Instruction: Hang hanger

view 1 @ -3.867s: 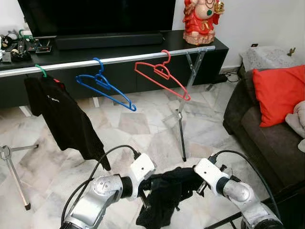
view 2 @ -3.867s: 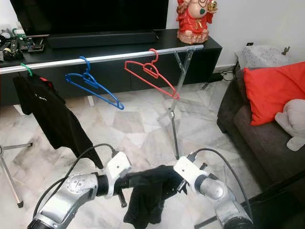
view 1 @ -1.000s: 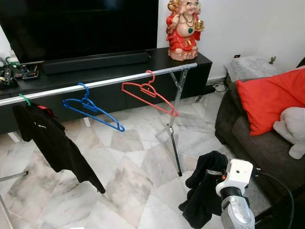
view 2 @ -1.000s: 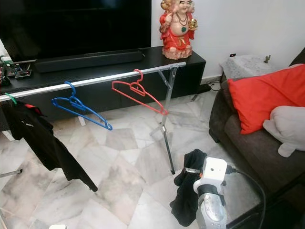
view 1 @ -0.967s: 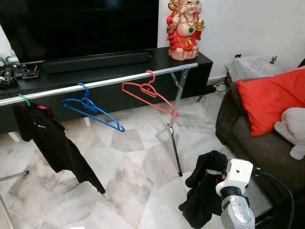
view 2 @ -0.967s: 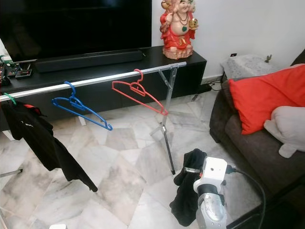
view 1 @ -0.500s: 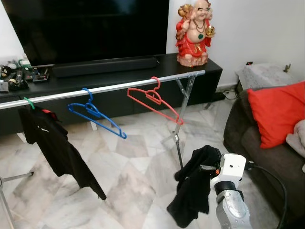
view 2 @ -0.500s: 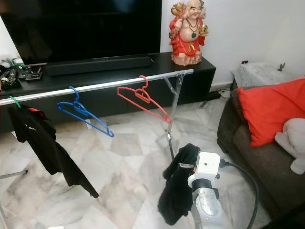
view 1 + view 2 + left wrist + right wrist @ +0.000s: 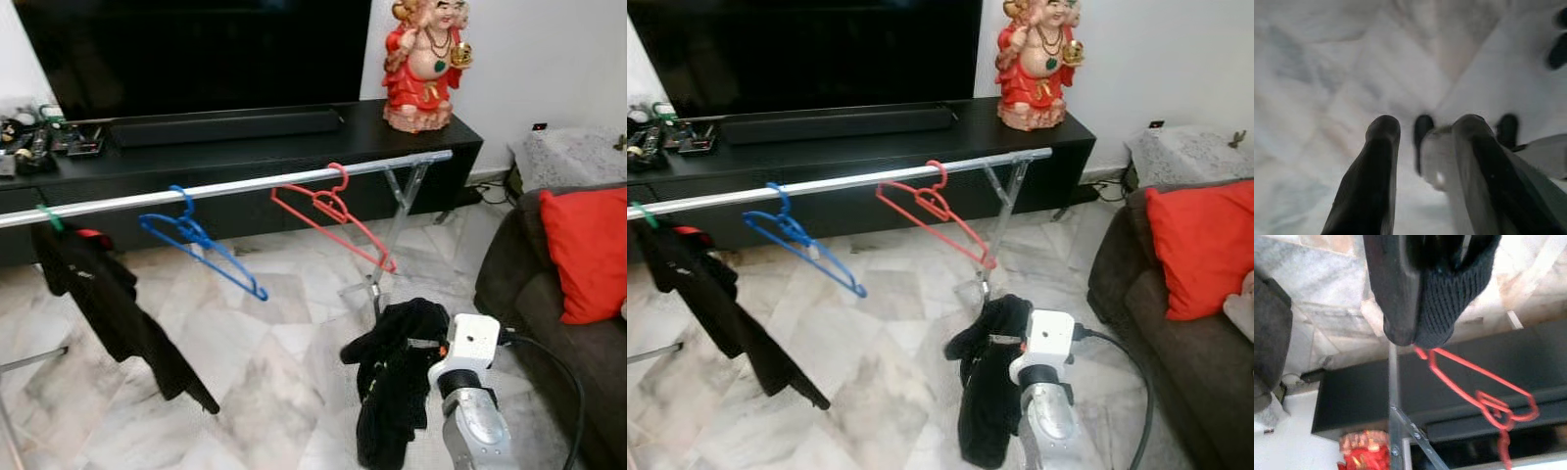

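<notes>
black garment [image 9: 392,382] in right claw [image 9: 1420,308]

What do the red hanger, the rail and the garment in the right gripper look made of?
Red hanger: likely plastic; thin, uniformly coloured.
Rail: metal tube; silvery, reflective.
Garment in right gripper: black knit fabric; visible ribbing, limp drape.

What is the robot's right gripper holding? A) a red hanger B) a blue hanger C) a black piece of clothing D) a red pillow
C: the right gripper is shut on the black garment, which dangles from it above the floor, while the red hanger hangs on the rail.
</notes>
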Controlling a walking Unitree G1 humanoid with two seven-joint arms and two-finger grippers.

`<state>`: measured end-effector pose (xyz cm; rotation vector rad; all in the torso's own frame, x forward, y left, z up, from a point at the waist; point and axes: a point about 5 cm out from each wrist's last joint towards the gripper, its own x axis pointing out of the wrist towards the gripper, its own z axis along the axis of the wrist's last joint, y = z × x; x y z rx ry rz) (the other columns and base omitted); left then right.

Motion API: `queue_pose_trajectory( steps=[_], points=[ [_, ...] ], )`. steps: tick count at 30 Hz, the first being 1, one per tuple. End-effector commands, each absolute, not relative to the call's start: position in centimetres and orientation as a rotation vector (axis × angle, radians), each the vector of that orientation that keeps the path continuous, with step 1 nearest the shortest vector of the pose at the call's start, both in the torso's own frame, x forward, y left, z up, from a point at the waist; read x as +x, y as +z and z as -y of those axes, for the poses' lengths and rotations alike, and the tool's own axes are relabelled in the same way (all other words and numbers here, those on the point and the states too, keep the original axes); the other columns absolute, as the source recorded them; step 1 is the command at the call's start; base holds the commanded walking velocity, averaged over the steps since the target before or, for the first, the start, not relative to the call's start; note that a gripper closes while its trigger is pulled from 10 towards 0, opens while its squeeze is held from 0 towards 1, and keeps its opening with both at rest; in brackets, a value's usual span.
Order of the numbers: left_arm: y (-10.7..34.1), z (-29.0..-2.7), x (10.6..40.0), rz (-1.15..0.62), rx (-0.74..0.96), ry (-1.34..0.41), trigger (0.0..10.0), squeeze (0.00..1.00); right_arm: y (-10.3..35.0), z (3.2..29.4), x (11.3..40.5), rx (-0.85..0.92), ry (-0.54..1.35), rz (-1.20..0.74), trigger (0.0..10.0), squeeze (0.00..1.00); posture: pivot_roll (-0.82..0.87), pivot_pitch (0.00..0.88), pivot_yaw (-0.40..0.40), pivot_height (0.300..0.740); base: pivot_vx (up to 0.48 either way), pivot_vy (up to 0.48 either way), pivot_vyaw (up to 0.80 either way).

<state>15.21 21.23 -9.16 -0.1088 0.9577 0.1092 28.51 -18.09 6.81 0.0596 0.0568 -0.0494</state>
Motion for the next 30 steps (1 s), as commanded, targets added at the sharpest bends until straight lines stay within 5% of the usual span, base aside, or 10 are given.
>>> queue_pose_trajectory(
  steps=[1,16,30],
  points=[
    [-9.5,-22.6,13.7,-1.009,-0.085,0.143,10.0,0.0,7.7,16.9,29.1,0.078,-0.004,-0.022,10.0,0.0,-0.05,0.111,-0.018,0.74,0.319,0.0,0.8],
    [-9.4,-22.9,13.9,-1.01,-0.04,0.133,10.0,0.0,7.5,16.3,29.2,0.099,0.028,-0.033,10.0,0.0,-0.05,0.111,-0.017,0.74,0.1,0.0,0.22],
    [-9.7,-21.4,13.8,-1.007,-0.033,0.104,10.0,0.0,7.2,15.9,29.1,0.1,0.051,-0.045,10.0,0.0,-0.05,0.1,-0.012,0.74,0.0,-0.472,0.0]
  ],
)
